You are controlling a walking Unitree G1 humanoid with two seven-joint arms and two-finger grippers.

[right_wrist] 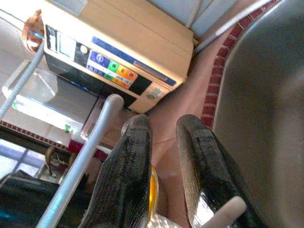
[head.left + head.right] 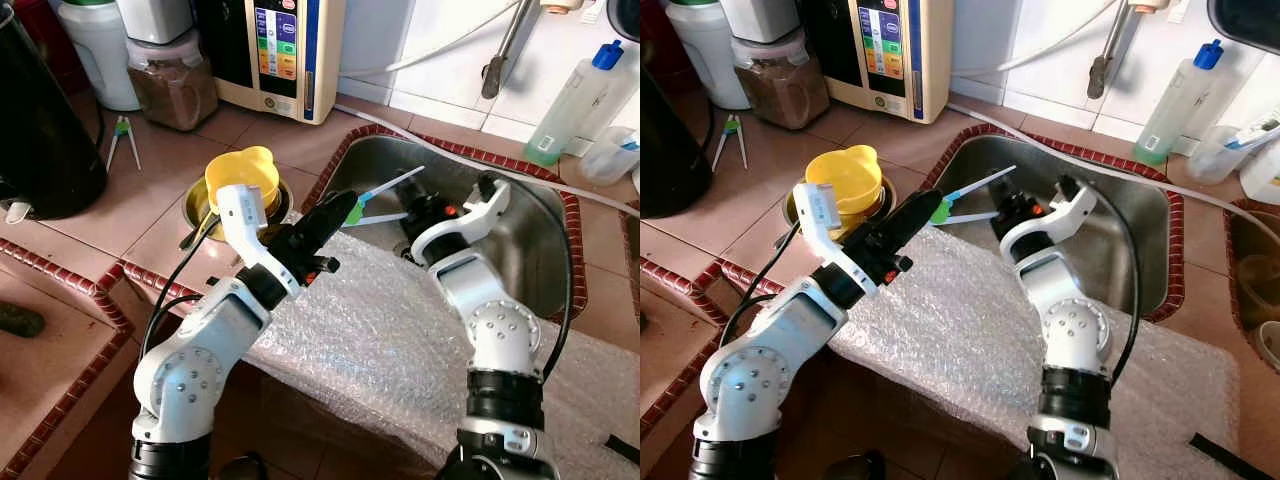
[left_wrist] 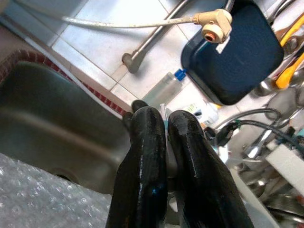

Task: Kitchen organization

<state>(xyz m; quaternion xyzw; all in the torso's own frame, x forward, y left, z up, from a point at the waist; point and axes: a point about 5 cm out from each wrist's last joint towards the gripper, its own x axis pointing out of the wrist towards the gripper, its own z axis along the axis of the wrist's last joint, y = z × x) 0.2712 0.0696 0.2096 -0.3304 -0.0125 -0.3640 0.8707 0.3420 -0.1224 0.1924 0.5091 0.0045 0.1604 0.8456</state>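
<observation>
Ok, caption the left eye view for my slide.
Left end effector holds blue sticks over the steel sink, beside the right end effector.

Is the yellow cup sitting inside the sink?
No, the yellow cup sits on a round metal holder on the tiled counter, off to the left of the sink.

Both white arms are raised and bent at the elbow. The left pincer (image 2: 335,215) is aimed toward 1 o'clock, its fingers (image 3: 147,156) pressed nearly together. The right pincer (image 2: 425,212) is aimed toward 10 o'clock, a narrow gap kept between its fingers (image 1: 128,175).
</observation>
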